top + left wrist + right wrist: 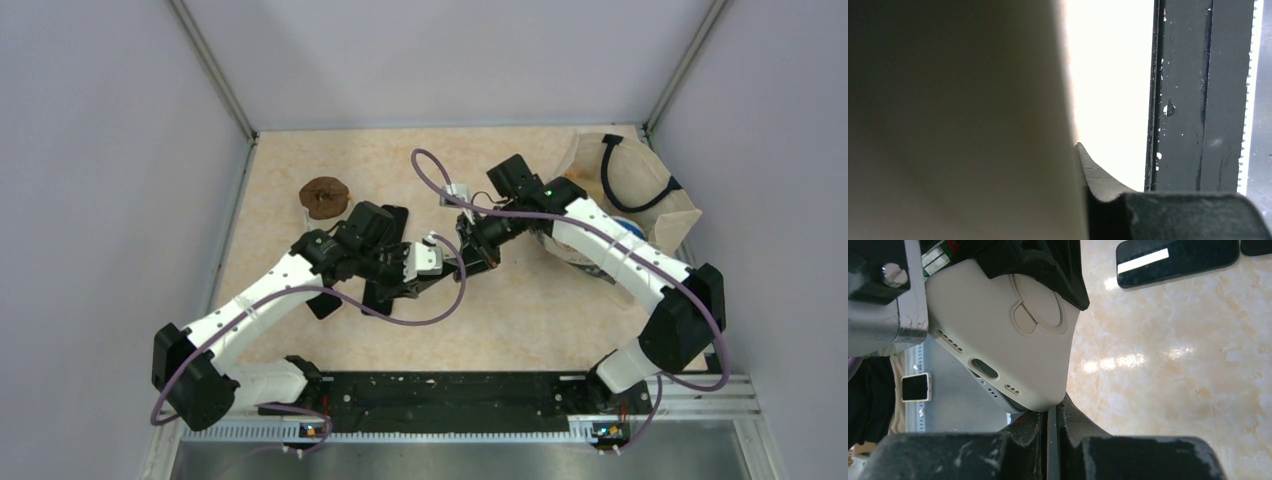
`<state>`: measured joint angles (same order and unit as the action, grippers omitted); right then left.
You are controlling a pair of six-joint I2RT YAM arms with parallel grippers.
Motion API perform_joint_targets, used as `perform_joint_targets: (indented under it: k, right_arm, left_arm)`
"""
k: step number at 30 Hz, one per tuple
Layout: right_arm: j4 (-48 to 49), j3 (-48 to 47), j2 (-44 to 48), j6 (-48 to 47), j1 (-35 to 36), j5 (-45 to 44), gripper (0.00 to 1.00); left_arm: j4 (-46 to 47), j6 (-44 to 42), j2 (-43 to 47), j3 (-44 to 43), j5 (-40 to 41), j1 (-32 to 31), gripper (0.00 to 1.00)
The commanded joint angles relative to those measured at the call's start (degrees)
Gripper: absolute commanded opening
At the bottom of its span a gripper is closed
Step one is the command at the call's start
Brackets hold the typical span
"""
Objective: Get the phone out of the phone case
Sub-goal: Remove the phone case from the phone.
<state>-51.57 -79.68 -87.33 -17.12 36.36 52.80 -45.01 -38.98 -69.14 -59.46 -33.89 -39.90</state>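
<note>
The phone case (1013, 350) hangs between my left claw (445, 268) and right claw (476, 256) over the table (520, 320) middle; a bag (585, 155) fills the far right corner.

Both arms are stretched toward the centre of the top view, with the left gripper (445, 266) and right gripper (474, 258) set close together. The left is clamped on the phone case (1013, 340); the right's jaws are pinching its edge.

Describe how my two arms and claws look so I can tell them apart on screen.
The left arm and right arm match: white links, bulky black joints, a purple cable looping along each. The right claw has dark, scuffed fingers. Only the right wrist shows a green light.
</note>
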Motion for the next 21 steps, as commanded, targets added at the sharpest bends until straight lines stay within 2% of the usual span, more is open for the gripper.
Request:
perform_joint_targets:
  k: [1, 7, 10, 19, 21]
  right_arm:
    - [24.14, -0.21, 1.16, 1.27, -1.04, -6.21, 0.00]
    - [25.12, 3.55, 6.13, 0.90, -4.87, -5.42, 0.00]
    - [23.91, 5.50, 9.21, -1.43, -5.63, -3.70, 0.05]
    - [11.84, 6.45, 17.32, -12.19, -5.74, -2.00, 0.28]
    - [8.27, 5.11, 18.45, -14.47, -5.77, -0.07, 0.39]
  left_arm:
    - [3.47, -5.31, 1.19, 0.53, -18.15, -5.20, 0.00]
    - [6.62, -0.51, 3.98, 1.86, -20.03, 0.28, 0.00]
    - [7.46, 0.72, 4.60, 2.23, -20.80, 2.11, 0.00]
    - [10.43, 4.67, 4.02, 2.33, -25.78, 6.15, 0.00]
    - [11.25, 5.62, 3.94, 2.35, -26.44, 7.10, 0.00]
